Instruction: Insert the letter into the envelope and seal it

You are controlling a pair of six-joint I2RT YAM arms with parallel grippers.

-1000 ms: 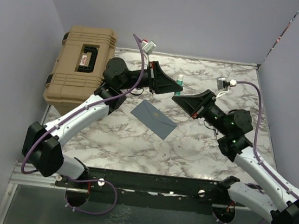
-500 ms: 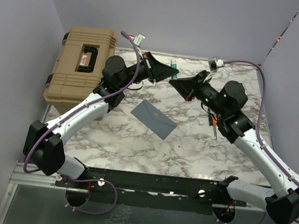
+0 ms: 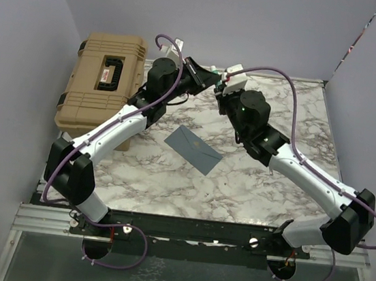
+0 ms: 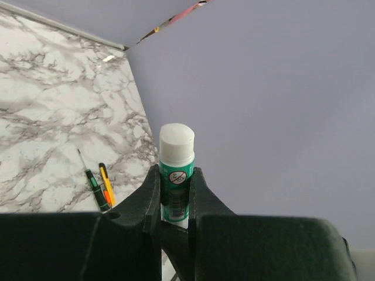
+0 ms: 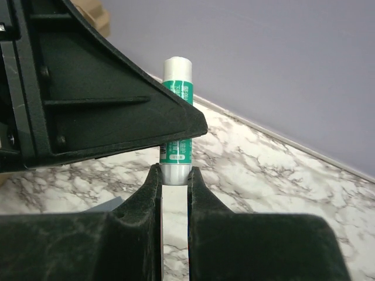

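Right end effector (image 5: 174,174) has swung farther back, well apart from envelope (image 3: 193,149).

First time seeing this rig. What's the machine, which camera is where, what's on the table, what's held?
Two white-and-black robot arms, left arm and right arm, are bolted at the near edge of a marble-patterned table. The wide picture looks down from above and behind them. The other two come from a camera on each wrist, looking along its own claw. On the table lies a flat slate-blue paper envelope. At far left sits a tan hard plastic case. The left wrist view also shows two thin pen-like tools. No letter is visible. Both claws meet on one green-labelled white glue stick: the left claw clamps its body, the right claw grips a white end.
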